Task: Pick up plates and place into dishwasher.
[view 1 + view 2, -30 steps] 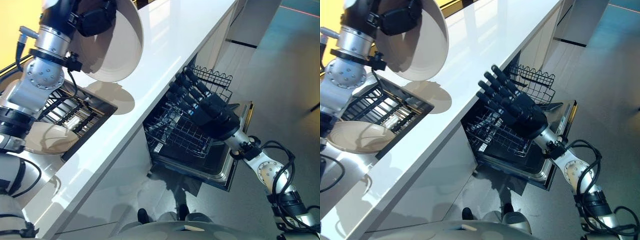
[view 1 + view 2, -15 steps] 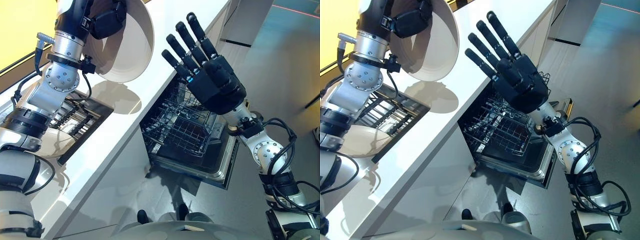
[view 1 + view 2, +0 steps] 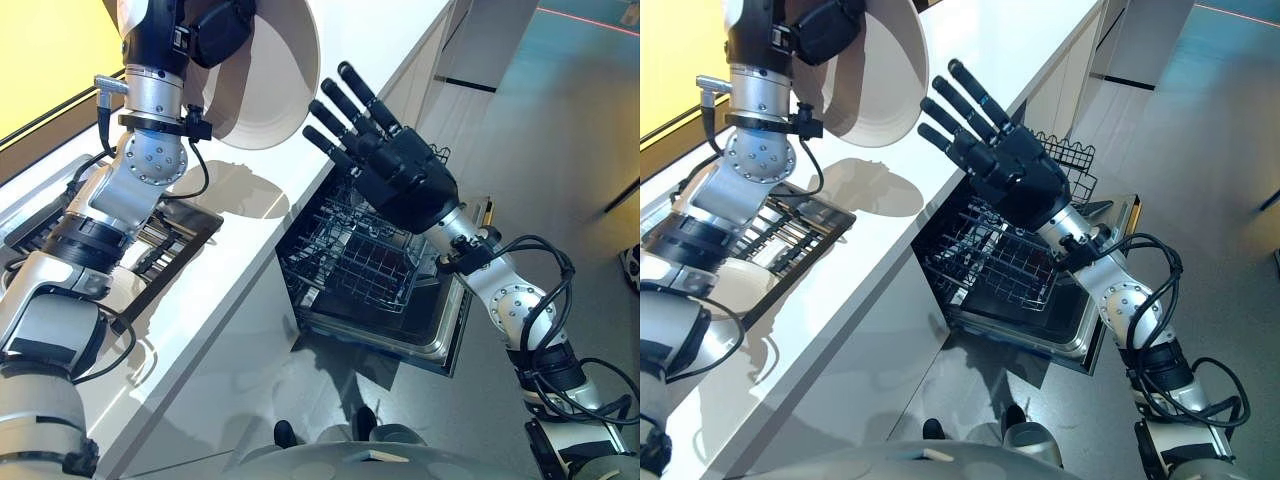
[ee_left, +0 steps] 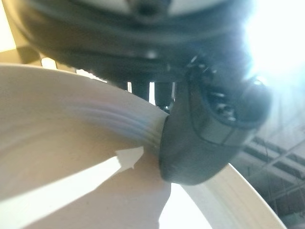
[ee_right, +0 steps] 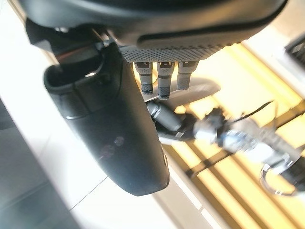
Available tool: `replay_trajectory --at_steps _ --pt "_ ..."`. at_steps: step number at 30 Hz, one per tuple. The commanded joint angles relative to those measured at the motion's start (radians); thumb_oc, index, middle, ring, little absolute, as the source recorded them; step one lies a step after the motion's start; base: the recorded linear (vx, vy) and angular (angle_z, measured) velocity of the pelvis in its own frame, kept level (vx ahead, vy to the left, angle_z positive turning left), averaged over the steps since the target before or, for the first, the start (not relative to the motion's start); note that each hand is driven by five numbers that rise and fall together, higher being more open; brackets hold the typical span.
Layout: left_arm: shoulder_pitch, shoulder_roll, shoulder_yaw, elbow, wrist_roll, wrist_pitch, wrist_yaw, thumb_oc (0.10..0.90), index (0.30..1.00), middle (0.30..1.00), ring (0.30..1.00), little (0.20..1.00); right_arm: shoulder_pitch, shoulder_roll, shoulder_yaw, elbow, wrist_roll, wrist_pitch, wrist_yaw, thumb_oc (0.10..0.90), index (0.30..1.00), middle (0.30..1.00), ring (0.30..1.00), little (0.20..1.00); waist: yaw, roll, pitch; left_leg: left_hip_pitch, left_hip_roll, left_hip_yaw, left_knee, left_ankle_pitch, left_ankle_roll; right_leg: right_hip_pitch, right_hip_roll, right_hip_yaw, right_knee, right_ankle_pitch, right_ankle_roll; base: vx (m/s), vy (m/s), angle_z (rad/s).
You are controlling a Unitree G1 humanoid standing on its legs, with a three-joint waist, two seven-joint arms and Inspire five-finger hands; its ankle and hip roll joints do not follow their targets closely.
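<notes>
My left hand (image 3: pixel 222 25) holds a white plate (image 3: pixel 270 80) tilted on edge, high above the white counter (image 3: pixel 250 260). In the left wrist view its thumb (image 4: pixel 205 138) presses over the plate's rim (image 4: pixel 71 143). My right hand (image 3: pixel 405 185) is open with straight fingers, raised just right of the plate and apart from it. It hangs above the open dishwasher's wire rack (image 3: pixel 365 265). The rack is pulled out over the lowered door (image 3: pixel 440 340).
A black dish rack (image 3: pixel 160 240) sits on the counter below my left arm, with another pale plate (image 3: pixel 735 285) in it. The counter's front edge runs diagonally beside the dishwasher. Grey floor (image 3: pixel 560 150) lies to the right.
My right hand has risen slightly over the dishwasher rack, nearer the plate, fingers still straight. The plate has shifted slightly right. The camera has shifted too.
</notes>
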Motion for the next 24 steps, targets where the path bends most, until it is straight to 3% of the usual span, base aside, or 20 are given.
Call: replay_trajectory --at_steps 1,11,24 --pt "-0.183 -0.002 0.087 -0.007 0.048 -0.04 0.129 0.1 0.3 0.3 0.3 0.2 -0.126 0.019 -0.005 0.012 -0.008 -0.086 -0.003 0.8 0.9 0.9 0.9 0.9 -0.005 -0.01 -0.121 0.043 -0.056 -0.012 0.002 -0.08 0.001 0.004 0.009 -0.023 0.003 0.028 0.059 0.0 0.0 0.0" --pt "-0.156 -0.064 0.093 -0.069 0.188 0.005 0.228 0.1 0.3 0.3 0.3 0.2 -0.185 0.038 0.043 0.012 -0.14 -0.152 -0.068 0.8 0.9 0.9 0.9 0.9 -0.001 -0.016 -0.121 0.044 -0.059 -0.024 0.002 -0.081 0.002 0.007 0.013 -0.022 0.003 0.027 0.053 -0.01 -0.004 0.0" --pt "-0.016 -0.213 0.106 -0.013 0.278 -0.071 0.248 0.1 0.3 0.3 0.3 0.2 -0.227 0.121 0.066 -0.011 -0.14 -0.187 -0.073 0.8 0.9 0.9 0.9 0.9 0.004 -0.033 -0.116 0.043 -0.057 -0.016 0.002 -0.073 0.007 0.003 0.014 -0.024 0.003 0.04 0.048 -0.01 -0.012 -0.01"
